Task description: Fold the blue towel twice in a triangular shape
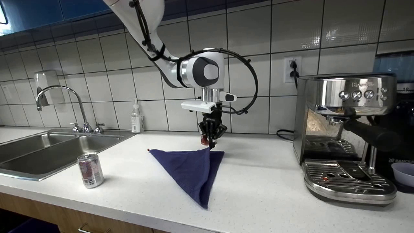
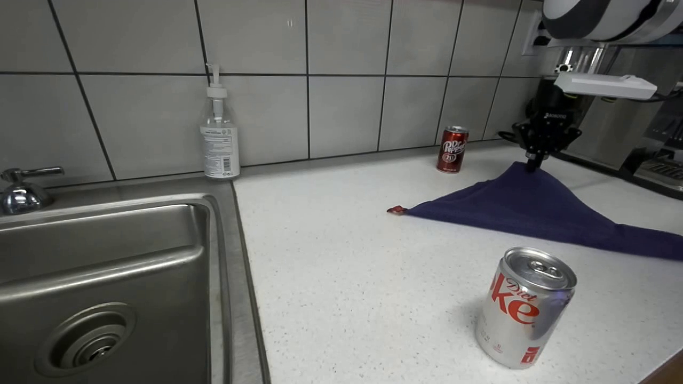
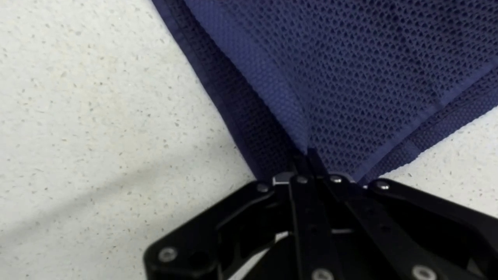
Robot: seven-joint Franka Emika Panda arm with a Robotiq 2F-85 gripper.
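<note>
Blue towel (image 2: 533, 210), one, triangular: lies below and outward from the closed gripper (image 2: 532, 164), which pinches it near a corner, long edge (likely the folding direction) opposite the grip.

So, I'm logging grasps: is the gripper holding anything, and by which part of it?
The gripper holds the blue towel, pinched at the upper layer's corner; whether the layer beneath is caught too cannot be told.

glare flecks the tiled wall (image 1: 284, 29); a soft shadow (grey, faint-edged) crosses the counter (image 3: 97, 97) in the wrist view.
</note>
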